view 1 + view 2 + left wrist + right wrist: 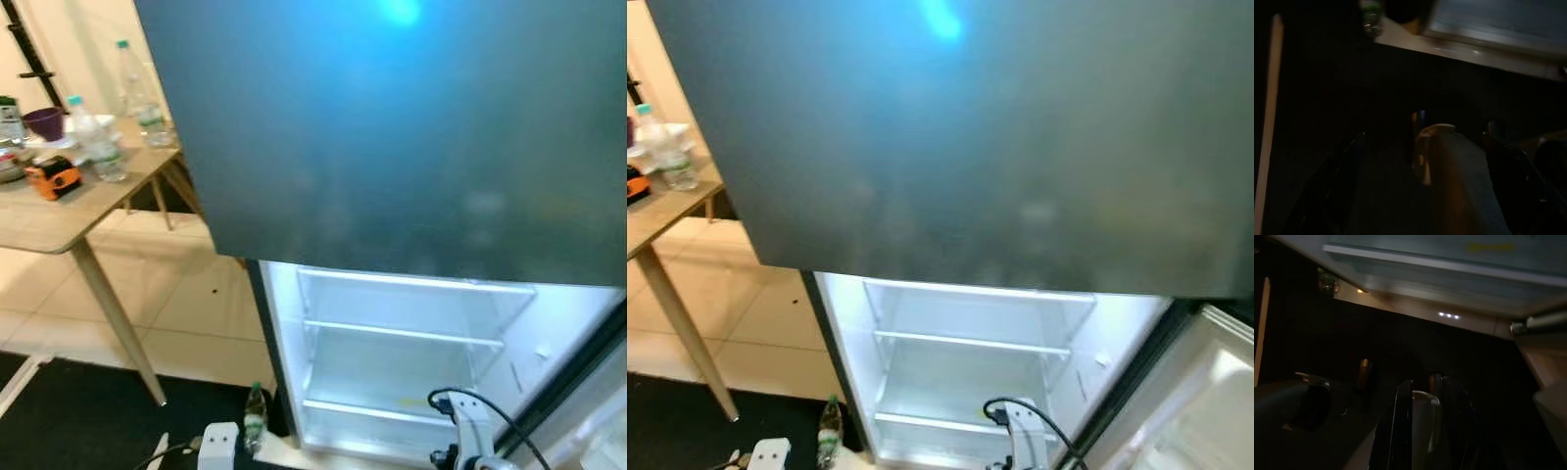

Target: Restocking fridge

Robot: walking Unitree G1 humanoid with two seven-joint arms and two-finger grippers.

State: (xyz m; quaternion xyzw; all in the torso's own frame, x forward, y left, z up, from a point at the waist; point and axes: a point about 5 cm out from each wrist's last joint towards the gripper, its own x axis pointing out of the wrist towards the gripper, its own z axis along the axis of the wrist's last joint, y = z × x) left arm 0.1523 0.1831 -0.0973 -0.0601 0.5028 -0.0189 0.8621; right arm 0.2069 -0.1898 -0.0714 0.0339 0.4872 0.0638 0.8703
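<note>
Below the closed grey upper door [392, 127], the fridge's lit lower compartment [392, 362] stands open, shelves bare. A water bottle [255, 416] stands on the floor beside it; more sit on the table [69, 220]. A low, upright grasp is advised. Both grippers hang in shade; finger state cannot be told.

The dark grey upper fridge door [411, 127] hides whatever lies behind it, both wrist views are too dark to read the finger positions, and the small green-labelled plastic bottle on the floor [255, 419] is blurred, its label unreadable.
</note>
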